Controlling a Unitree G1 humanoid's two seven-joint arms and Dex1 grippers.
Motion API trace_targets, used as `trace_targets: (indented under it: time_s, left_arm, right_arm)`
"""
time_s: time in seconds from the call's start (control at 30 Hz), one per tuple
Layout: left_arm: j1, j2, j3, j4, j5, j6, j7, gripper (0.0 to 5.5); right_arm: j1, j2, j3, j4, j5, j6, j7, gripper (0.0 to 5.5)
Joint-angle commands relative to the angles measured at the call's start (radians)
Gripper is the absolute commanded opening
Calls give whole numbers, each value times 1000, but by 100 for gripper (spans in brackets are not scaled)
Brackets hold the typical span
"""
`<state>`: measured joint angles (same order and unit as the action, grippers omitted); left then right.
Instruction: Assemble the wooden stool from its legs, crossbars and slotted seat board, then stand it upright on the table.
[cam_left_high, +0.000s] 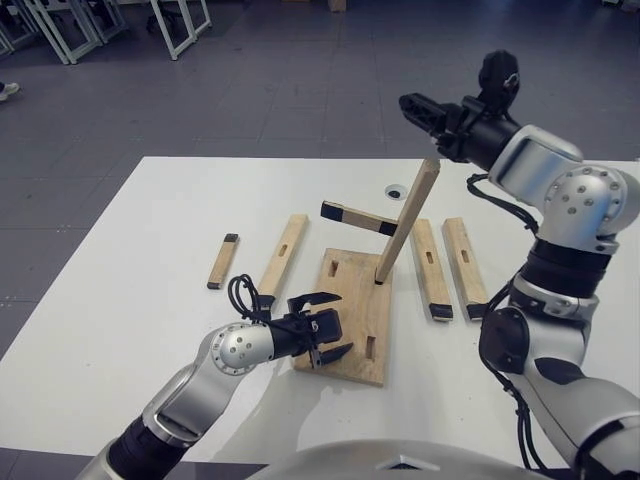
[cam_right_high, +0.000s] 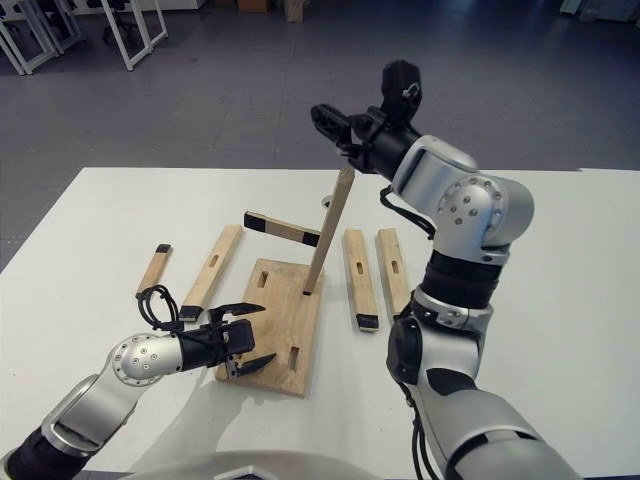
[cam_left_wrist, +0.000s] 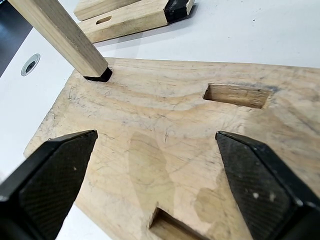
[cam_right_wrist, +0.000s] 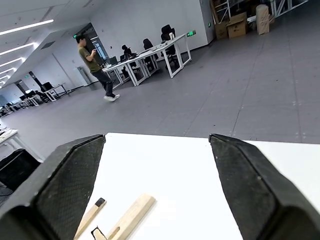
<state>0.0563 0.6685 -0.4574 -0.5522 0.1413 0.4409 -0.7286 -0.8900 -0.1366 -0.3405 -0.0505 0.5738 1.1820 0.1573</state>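
The slotted seat board (cam_left_high: 352, 318) lies flat on the white table (cam_left_high: 140, 260). One leg (cam_left_high: 405, 225) stands tilted in a far slot of the board, and a black-tipped crossbar (cam_left_high: 358, 217) sticks out from it to the left. In the left wrist view the leg's foot (cam_left_wrist: 95, 73) sits in its slot, beside an empty slot (cam_left_wrist: 235, 95). My left gripper (cam_left_high: 325, 327) is open at the board's near left corner, its fingers (cam_left_wrist: 50, 175) spread over the wood. My right gripper (cam_left_high: 418, 108) hangs open in the air just above and behind the leg's top end, holding nothing.
A loose leg (cam_left_high: 283, 256) and a short piece (cam_left_high: 223, 260) lie left of the board. Two more legs (cam_left_high: 430, 266) (cam_left_high: 465, 264) lie to its right. A round cable hole (cam_left_high: 396, 188) sits at the table's far side. Grey floor and desks lie beyond.
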Motion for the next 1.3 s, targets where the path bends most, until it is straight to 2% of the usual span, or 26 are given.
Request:
trace_targets:
  time_s: [0.03,0.2,0.27,0.33,0.43,0.47,0.53,0.63,0.73,0.83,0.93,1.0,1.1,1.17,1.3]
  left_arm:
    - [29,19,-33,77,41,67,-3,440]
    - [32,26,-31,76,39,60,-3,440]
    - [40,32,-27,71,37,59,-3,440]
    - [48,38,-21,66,33,56,-2,440]
    - [52,45,-16,67,31,47,-6,440]
    - [49,46,-15,70,30,43,-8,440]
    - [46,47,-14,74,30,41,-8,440]
    - [53,41,-14,73,31,43,-1,440]
    - [42,14,-22,80,34,59,14,440]
    - [28,-14,-32,81,34,85,31,440]
    - [36,-43,-25,62,27,129,63,440]
    - [34,-82,-6,47,15,183,98,440]
    - [36,-155,44,16,-11,259,164,440]
    - [57,-203,109,-48,-50,324,197,440]
    - [30,-258,220,-140,-111,446,236,440]
  right_arm:
    - [-84,4,7,52,7,-29,-9,381]
    - [-331,-19,-92,99,-8,-305,-105,381]
    - [-346,-15,-107,76,24,-296,-132,381]
    - [-214,49,-76,23,61,-182,-167,381]
    - [185,156,49,-14,62,-24,-184,381]
    - [307,180,74,-5,46,-9,-186,381]
    - [417,203,71,-4,37,-15,-199,381]
    - [297,223,-10,-12,96,-62,-234,381]
    - [60,192,-116,27,177,-145,-274,381]
    - [-127,102,-194,58,237,-200,-295,381]
    - [-169,-3,-221,32,239,-212,-298,381]
    - [-85,-59,-184,-31,202,-187,-301,381]
    - [227,-139,-98,-238,142,-82,-304,381]
    - [461,-173,-87,-371,131,-15,-289,381]
    - [758,-207,-53,-502,135,47,-221,381]
